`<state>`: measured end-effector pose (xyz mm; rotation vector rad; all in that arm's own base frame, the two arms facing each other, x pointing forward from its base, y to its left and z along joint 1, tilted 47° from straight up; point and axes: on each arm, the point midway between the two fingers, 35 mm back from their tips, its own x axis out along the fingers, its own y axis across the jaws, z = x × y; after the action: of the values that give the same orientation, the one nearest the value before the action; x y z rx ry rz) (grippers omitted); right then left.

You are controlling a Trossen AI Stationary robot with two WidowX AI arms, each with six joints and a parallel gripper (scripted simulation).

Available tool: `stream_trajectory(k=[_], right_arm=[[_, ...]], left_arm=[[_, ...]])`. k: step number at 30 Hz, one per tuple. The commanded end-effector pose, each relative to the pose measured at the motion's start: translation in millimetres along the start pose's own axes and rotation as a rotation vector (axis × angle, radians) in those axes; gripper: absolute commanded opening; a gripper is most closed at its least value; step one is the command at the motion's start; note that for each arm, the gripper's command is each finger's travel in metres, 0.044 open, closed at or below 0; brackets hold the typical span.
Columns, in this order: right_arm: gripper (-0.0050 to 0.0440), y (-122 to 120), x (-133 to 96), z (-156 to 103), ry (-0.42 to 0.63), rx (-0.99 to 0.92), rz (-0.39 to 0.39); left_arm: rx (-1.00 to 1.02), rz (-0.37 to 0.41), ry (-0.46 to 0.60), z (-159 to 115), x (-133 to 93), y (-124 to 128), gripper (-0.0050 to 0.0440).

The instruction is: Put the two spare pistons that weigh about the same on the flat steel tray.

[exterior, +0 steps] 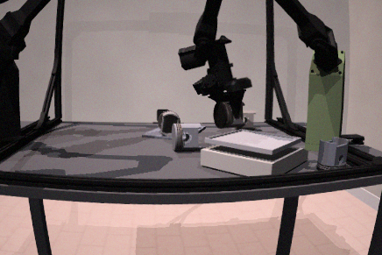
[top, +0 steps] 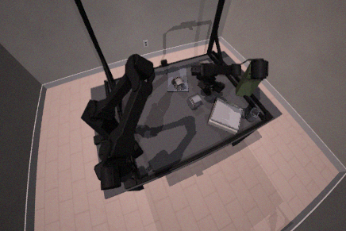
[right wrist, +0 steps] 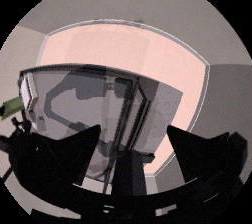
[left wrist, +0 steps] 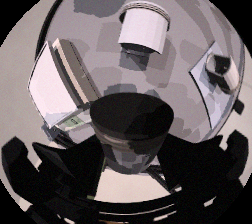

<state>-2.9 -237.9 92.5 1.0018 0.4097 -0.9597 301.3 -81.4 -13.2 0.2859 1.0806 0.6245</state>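
Observation:
My left gripper (top: 210, 87) (exterior: 229, 109) (left wrist: 129, 130) is shut on a dark-crowned piston (exterior: 222, 115) (left wrist: 131, 117), held above the bench. The flat steel tray (top: 183, 72) (exterior: 150, 135) (left wrist: 200, 76) lies at the back, with one piston (top: 178, 82) (exterior: 169, 122) (left wrist: 227, 72) on its side on it. Another piston (top: 194, 102) (exterior: 188, 138) (left wrist: 143, 31) lies on its side on the bench between tray and scale. One piston (top: 252, 113) (exterior: 333, 152) stands at the front right; another (exterior: 250, 117) is partly hidden behind my left gripper. My right gripper (right wrist: 134, 128) is open and empty.
A white scale (top: 225, 115) (exterior: 245, 164) (left wrist: 77, 72) with a raised plate sits near the front right, beside the standing piston. Black frame posts rise at the bench's back corners. A green mount (top: 247, 82) (exterior: 325, 102) stands at the left arm's base.

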Motion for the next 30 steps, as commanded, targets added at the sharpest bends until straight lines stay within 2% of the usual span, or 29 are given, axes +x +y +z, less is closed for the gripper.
stream_trajectory(k=[1,19,30], right_arm=[[0.0440,0.5,0.1,-0.1,0.000,0.000,0.003],[0.0440,0.5,0.1,-0.1,0.000,0.000,0.003],[0.0440,0.5,0.1,-0.1,0.000,0.000,0.003]], left_arm=[[-0.003,-0.012,-0.008,0.3,-9.8,-0.9,0.0158],[-0.002,-0.019,-0.016,-1.5,-28.0,-0.1,0.0158],[-0.130,-0.163,-0.208,8.9,-38.1,52.9,0.0158]])
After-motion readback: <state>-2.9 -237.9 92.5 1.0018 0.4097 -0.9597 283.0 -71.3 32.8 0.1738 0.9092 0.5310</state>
